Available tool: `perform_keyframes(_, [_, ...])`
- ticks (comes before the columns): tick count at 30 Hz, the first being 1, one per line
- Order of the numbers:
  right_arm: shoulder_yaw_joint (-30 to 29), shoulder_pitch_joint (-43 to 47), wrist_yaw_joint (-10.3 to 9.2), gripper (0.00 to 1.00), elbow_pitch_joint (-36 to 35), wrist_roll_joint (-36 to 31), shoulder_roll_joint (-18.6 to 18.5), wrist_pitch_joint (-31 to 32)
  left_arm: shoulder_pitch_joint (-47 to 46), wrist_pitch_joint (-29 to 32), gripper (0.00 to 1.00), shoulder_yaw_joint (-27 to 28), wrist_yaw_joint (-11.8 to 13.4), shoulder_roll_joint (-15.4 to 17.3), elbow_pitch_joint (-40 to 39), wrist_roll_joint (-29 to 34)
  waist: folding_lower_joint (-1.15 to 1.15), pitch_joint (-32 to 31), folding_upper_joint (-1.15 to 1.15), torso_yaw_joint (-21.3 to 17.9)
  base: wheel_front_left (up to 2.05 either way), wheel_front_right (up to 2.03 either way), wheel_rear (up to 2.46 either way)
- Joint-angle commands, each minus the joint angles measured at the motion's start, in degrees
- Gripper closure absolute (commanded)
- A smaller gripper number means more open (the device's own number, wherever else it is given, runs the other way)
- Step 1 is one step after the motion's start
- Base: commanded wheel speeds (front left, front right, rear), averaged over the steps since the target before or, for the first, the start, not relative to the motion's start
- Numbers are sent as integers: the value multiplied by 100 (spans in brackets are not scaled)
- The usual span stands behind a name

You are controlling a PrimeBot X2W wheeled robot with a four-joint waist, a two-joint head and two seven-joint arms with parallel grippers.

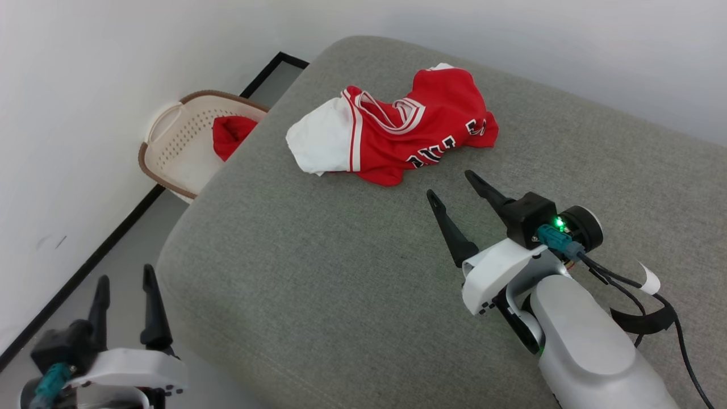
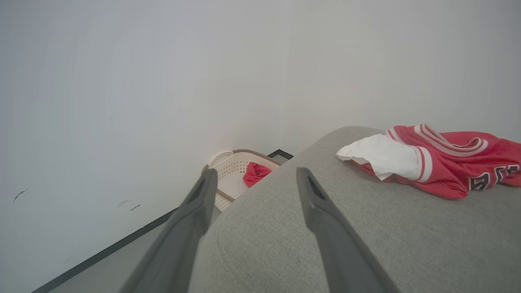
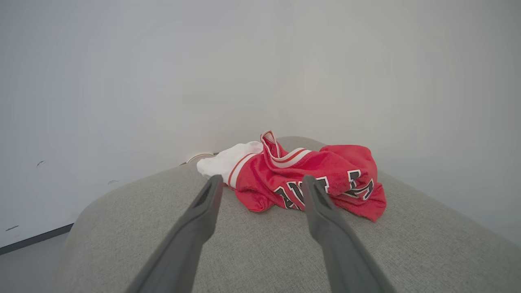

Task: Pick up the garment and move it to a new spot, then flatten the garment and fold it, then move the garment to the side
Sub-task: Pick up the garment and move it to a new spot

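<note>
The garment [image 1: 397,128] is a red jersey T-shirt with a white sleeve, striped trim and black lettering. It lies crumpled on the far part of the grey cushion [image 1: 352,272], also seen as the garment [image 2: 439,162] and the garment [image 3: 301,179]. My right gripper [image 1: 452,184] hovers open over the cushion, just short of the shirt's near edge, fingers pointing at it; the right gripper [image 3: 260,181] holds nothing. My left gripper [image 1: 126,275] stands open at the lower left, off the cushion's left edge above the floor; the left gripper [image 2: 254,173] is empty.
A cream perforated laundry basket [image 1: 176,142] with a brown rim sits on the floor by the wall, left of the cushion, with a red cloth [image 1: 232,133] inside. White walls close in behind. A black floor strip [image 1: 85,267] runs along the left wall.
</note>
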Motion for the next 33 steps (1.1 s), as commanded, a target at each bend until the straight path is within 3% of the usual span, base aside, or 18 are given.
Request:
perform_keyframes(1, [-37,-64,3,0,-9,28,-6,-5,-1,0,0,-23,-29,-14,6,39,0,10,0,-6,0,0,0])
perform_keyframes(5, [-448,130,3,0,-133,-127,-5,-5,-324,0,0,-401,-83,168,222,175,0,35,0,-48,0,0,0])
perform_keyframes(8, [-856,349,3,0,-344,-343,-9,-5,-775,0,0,-1098,-93,478,549,166,0,68,0,-120,0,0,0])
perform_keyframes(11, [-911,382,3,0,-625,-416,1,-5,-1386,-2,0,-1477,-82,992,726,-246,0,324,0,-590,0,0,0])
perform_keyframes(12, [-911,382,3,0,-625,-416,1,-5,-1386,-2,0,-1477,-82,992,726,-246,0,324,0,-590,0,0,0])
perform_keyframes(18, [-909,205,3,0,-1044,-480,0,-5,-2709,0,0,-2103,-85,1920,1185,-1163,0,950,0,-1593,0,0,0])
perform_keyframes(24, [-873,79,3,0,-1431,-448,-4,-5,-3863,45,0,-3083,-87,2889,1923,-2094,0,1485,0,-2403,0,0,0])
perform_keyframes(27, [-826,100,3,0,-1636,-407,-1,-5,-4316,606,0,-3694,-86,3142,2240,-2968,0,1694,0,-2667,0,0,0])
perform_keyframes(33, [-680,175,3,0,-1913,-422,7,-5,-4844,2583,0,-4597,-86,3707,2302,-5078,0,1877,0,-2975,0,0,0])
